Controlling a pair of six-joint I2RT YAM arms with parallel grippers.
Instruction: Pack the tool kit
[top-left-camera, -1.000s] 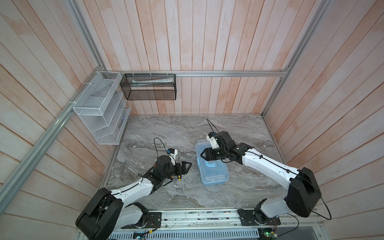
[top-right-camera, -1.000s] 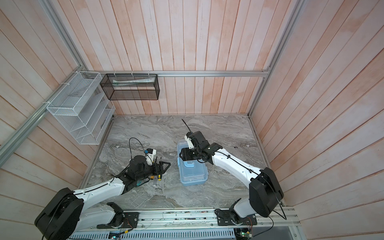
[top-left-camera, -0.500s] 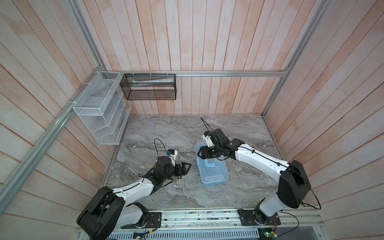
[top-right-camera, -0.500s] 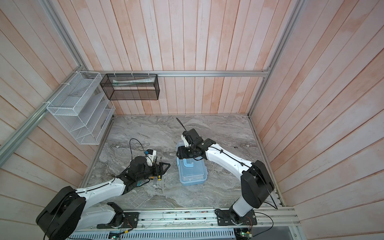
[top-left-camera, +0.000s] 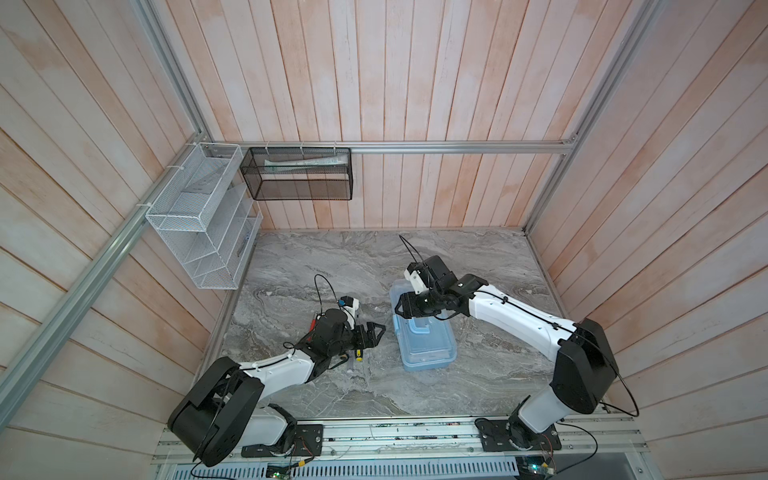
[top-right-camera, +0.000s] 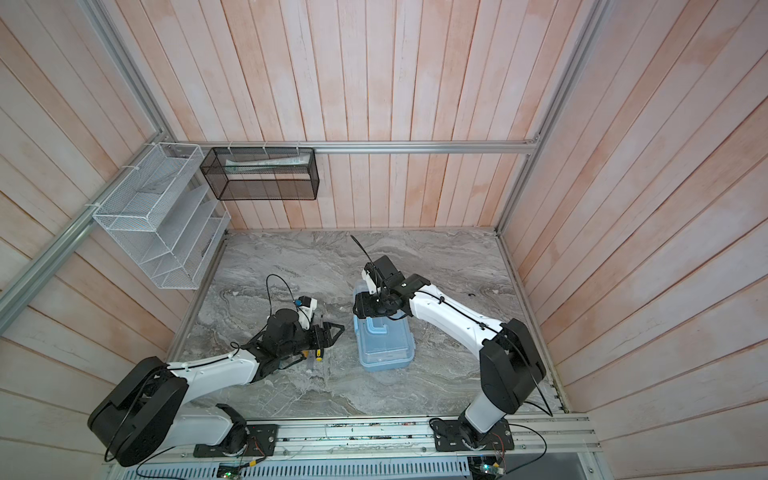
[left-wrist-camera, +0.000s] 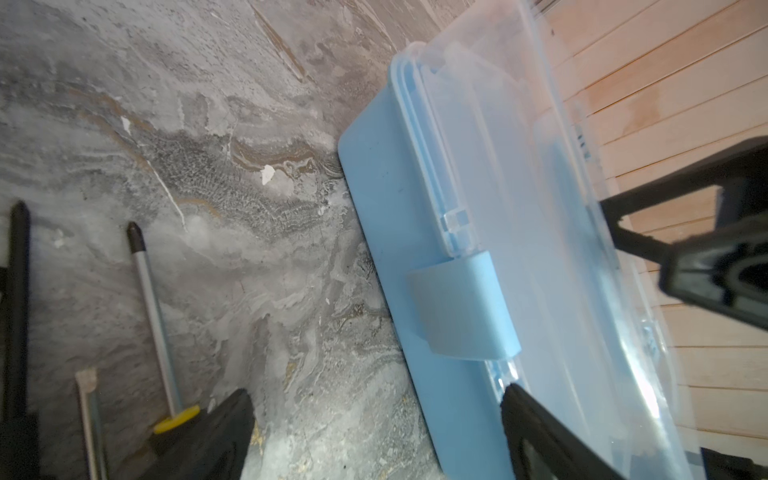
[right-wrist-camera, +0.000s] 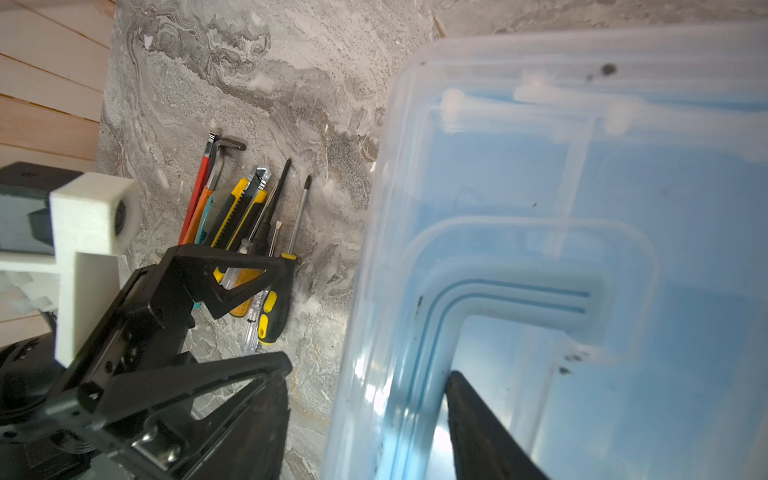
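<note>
My left gripper stood wide open and empty, facing the tool-kit case latch, likely to unclip it. My right gripper, half open, straddled the lid edge, gripping nothing.

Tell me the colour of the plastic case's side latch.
Light blue, matching the base; the curved plastic latch shows best in the left wrist view.

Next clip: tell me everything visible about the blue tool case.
The tool case is a rectangular plastic box: light-blue base, see-through lid down, light-blue C-shaped handle flat on top, a blue latch on one long side. It rests flat on the marble table. The right claw hangs open over its far end; contact cannot be told.
</note>
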